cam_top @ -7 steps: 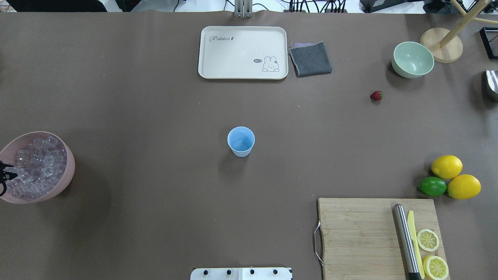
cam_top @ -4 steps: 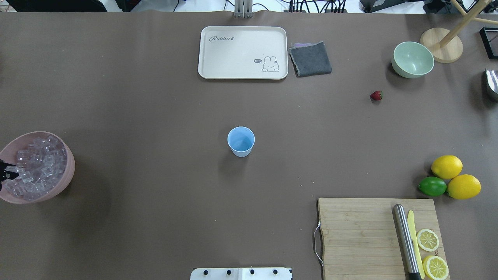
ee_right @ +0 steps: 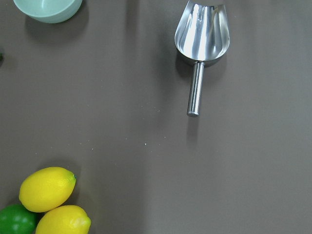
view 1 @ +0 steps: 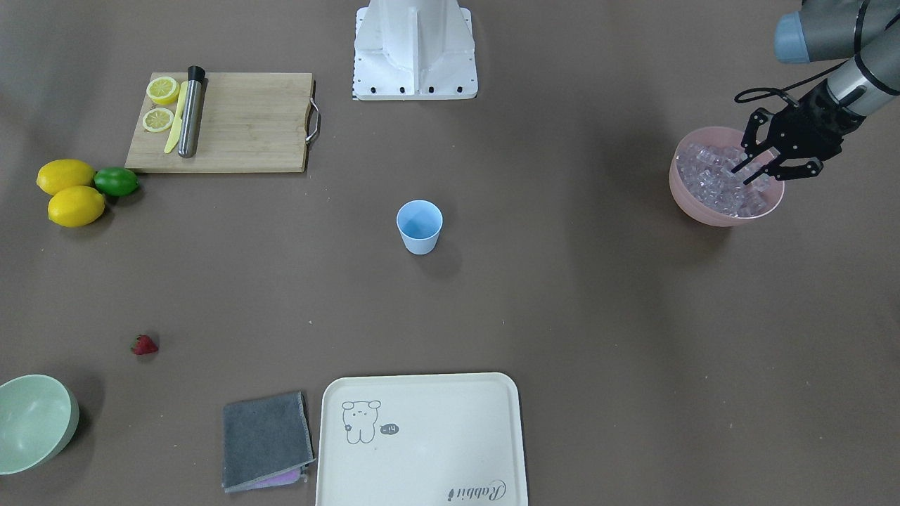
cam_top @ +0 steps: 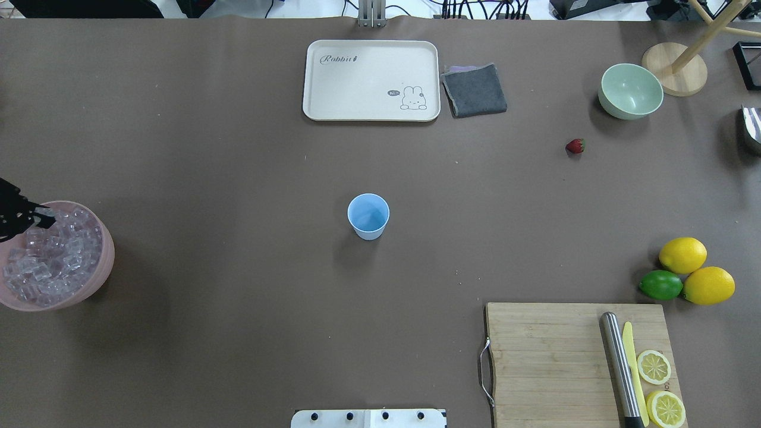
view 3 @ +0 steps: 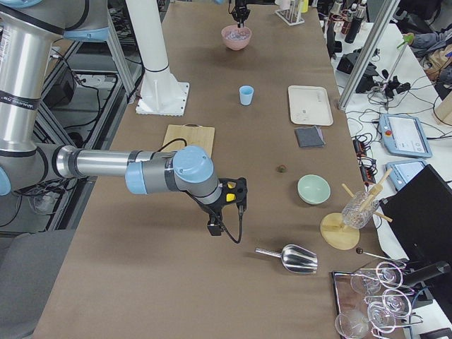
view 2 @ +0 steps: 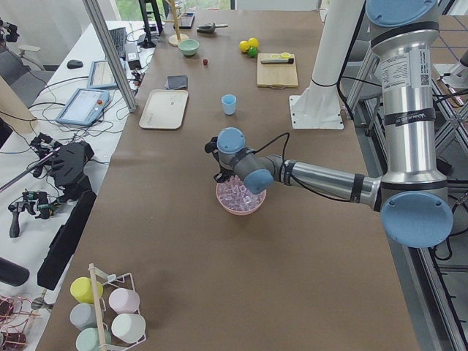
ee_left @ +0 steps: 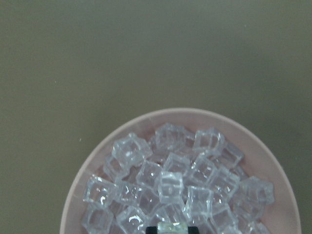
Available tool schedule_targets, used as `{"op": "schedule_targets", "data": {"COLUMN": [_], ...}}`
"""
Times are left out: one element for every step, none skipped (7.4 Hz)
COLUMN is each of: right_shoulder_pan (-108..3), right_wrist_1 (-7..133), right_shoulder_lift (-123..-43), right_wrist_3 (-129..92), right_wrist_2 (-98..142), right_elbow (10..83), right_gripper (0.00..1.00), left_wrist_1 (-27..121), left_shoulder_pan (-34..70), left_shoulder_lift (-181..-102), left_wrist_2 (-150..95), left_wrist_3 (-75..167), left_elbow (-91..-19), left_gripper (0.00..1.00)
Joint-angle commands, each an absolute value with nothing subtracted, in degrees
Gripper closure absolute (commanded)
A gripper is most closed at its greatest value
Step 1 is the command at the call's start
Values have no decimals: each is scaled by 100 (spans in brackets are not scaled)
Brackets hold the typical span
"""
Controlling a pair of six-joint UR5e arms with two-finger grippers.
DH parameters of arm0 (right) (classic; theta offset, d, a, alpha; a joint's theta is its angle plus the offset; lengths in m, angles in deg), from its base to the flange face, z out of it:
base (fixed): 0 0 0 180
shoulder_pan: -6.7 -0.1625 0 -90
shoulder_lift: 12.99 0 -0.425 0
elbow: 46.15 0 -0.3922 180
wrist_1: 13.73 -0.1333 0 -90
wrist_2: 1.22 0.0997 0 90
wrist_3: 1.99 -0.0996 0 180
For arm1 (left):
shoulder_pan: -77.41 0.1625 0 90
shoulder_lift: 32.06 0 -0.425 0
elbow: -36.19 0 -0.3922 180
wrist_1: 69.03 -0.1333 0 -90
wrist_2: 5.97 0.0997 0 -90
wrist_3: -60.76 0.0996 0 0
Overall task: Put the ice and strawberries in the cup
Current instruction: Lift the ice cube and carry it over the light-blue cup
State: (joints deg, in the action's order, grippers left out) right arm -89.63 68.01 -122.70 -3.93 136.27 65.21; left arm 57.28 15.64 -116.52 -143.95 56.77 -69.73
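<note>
Tabletop scene with two robot arms over a brown table [cam_top: 238, 178]. Left gripper [view 1: 747, 174] poised just above a pink bowl [view 1: 703, 211] at the robot's left end of the table. Bowl heaped with ice [view 1: 710, 179], clear and faintly lilac. Black fingertips pinching a single ice cube [ee_left: 170, 227], seen at the bottom edge of the left wrist view, just over the heap. Pale-blue cup [cam_top: 368, 233] upright and empty at mid-table, well apart from the bowl. Small red strawberry [cam_top: 575, 145] lying alone on the robot's right side, near a pale-green bowl [cam_top: 612, 110]. Right gripper [view 3: 214, 227] hanging above the right end of the table, near a metal scoop [ee_right: 201, 34]; fingers spread wide open. Two lemons [cam_top: 682, 254] and a lime [cam_top: 660, 285] clustered together, just beside a wooden cutting board [cam_top: 553, 356].
</note>
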Motion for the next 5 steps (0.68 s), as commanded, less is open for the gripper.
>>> {"op": "schedule_targets", "data": {"right_shoulder_pan": [-8963, -8963, -8963, -8963, -8963], "right_wrist_1": [6801, 6801, 6801, 6801, 6801], "right_shoulder_lift": [-12294, -12294, -12294, -12294, -12294], "right_wrist_3": [-393, -393, -393, -393, -393], "right_wrist_2": [13633, 13633, 13633, 13624, 13624], "right_elbow": [6521, 6521, 6521, 6521, 6521], "right_gripper": [0, 0, 0, 0, 0], "left_wrist_1": [5692, 5692, 5692, 5692, 5692], "left_shoulder_pan": [1702, 1990, 2350, 2867, 3473], "left_shoulder_lift": [-12694, -13081, -13546, -13908, -14172], "left_wrist_2": [-14422, -14370, -14204, -13576, -12978], "left_wrist_3": [4096, 3359, 2594, 1865, 1361], "left_elbow": [-6859, -6858, -6841, -6840, -6823], "left_gripper": [100, 100, 100, 100, 100]}}
